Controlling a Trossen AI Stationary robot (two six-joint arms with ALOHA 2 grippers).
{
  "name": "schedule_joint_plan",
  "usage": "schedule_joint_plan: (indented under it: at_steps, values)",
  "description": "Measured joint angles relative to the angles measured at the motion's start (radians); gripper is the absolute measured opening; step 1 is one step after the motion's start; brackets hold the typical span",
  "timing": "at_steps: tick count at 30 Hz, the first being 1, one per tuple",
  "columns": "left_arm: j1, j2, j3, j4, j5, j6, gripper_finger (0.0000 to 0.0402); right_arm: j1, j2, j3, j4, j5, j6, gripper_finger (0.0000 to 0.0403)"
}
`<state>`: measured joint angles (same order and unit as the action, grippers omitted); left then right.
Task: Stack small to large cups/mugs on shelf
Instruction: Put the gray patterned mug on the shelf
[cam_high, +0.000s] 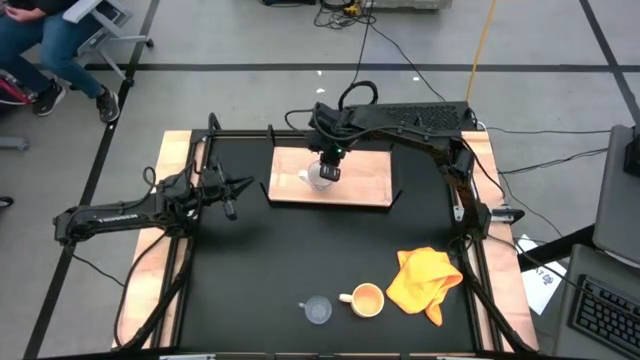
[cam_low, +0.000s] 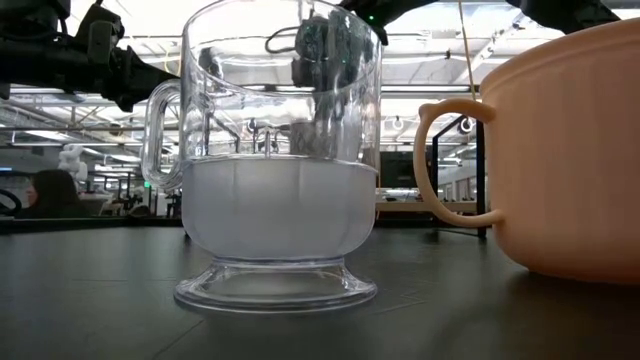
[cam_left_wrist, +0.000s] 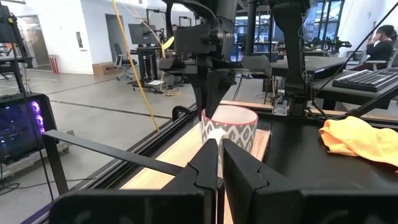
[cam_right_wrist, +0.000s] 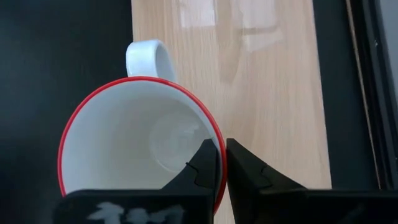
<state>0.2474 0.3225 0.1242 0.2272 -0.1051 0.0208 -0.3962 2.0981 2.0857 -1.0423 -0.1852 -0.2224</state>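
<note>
The white mug (cam_high: 320, 178), red-rimmed and grey-patterned outside (cam_left_wrist: 229, 127), is over the light-wood shelf (cam_high: 362, 185), its handle (cam_right_wrist: 149, 59) pointing to the table's left. My right gripper (cam_right_wrist: 221, 149) is above it, shut on its rim. The clear glass cup (cam_high: 318, 310) and the orange-yellow mug (cam_high: 366, 300) stand upright on their bases side by side near the table's near edge, large in the low view (cam_low: 275, 170) (cam_low: 560, 160). My left gripper (cam_high: 238, 188) waits shut, left of the shelf, pointing at it. My right gripper pinches the white mug's rim (cam_right_wrist: 210, 124) on the far side, one finger (cam_right_wrist: 202, 165) inside the mug and one (cam_right_wrist: 245, 165) outside. It comes from above, pointing down. The mug hangs upright; my left fingers hide its base, so I cannot tell whether it rests on the shelf.
An orange-yellow cloth (cam_high: 425, 282) lies crumpled right of the orange mug. The black tabletop (cam_high: 280, 260) stretches between the shelf and the near cups. Black frame rails (cam_high: 190, 250) run along the table's sides. A person sits beyond the far left corner (cam_high: 50, 50).
</note>
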Motion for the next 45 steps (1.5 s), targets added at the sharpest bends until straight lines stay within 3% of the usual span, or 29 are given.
schedule_joint_plan:
  at_steps: [28, 45]
  values:
    - [0.0, 0.0, 0.0, 0.001, 0.002, -0.004, 0.0024, 0.005, 0.017, -0.064, 0.083, -0.003, 0.002, 0.0009]
    - [0.0, 0.0, 0.0, -0.018, 0.002, -0.003, 0.0024, 0.005, 0.022, -0.067, 0.135, 0.002, 0.026, 0.0095]
